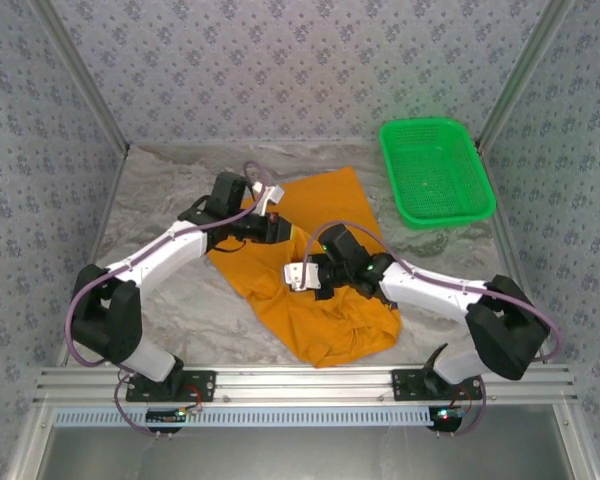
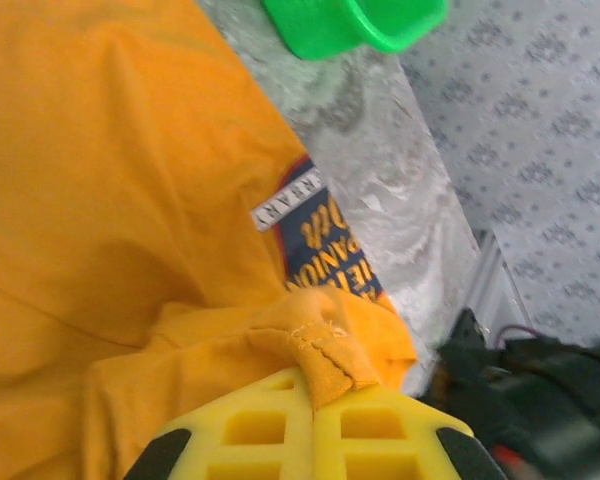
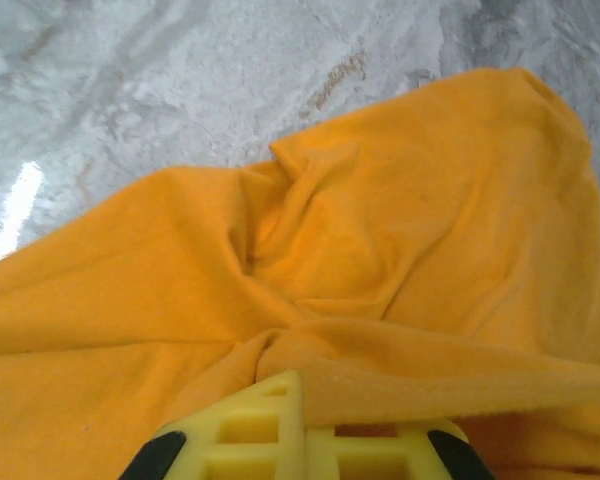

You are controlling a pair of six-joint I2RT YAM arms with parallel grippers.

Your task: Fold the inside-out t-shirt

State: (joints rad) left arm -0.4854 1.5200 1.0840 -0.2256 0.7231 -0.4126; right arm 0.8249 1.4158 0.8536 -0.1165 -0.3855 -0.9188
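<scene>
The left end effector [image 2: 313,398] and right end effector [image 3: 302,418] are each pinching the t-shirt [image 1: 325,320] (crumpled); a green basket [image 1: 420,122] is sitting beyond the t-shirt, apart.

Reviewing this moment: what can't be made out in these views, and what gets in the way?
Left wrist: the chest print wording, partly buried under a fold of the t-shirt.
Left wrist: the green basket, cut off by the top edge.
Right wrist: how much fabric the right gripper pinches, because the bottom edge cuts its fingers off.
</scene>
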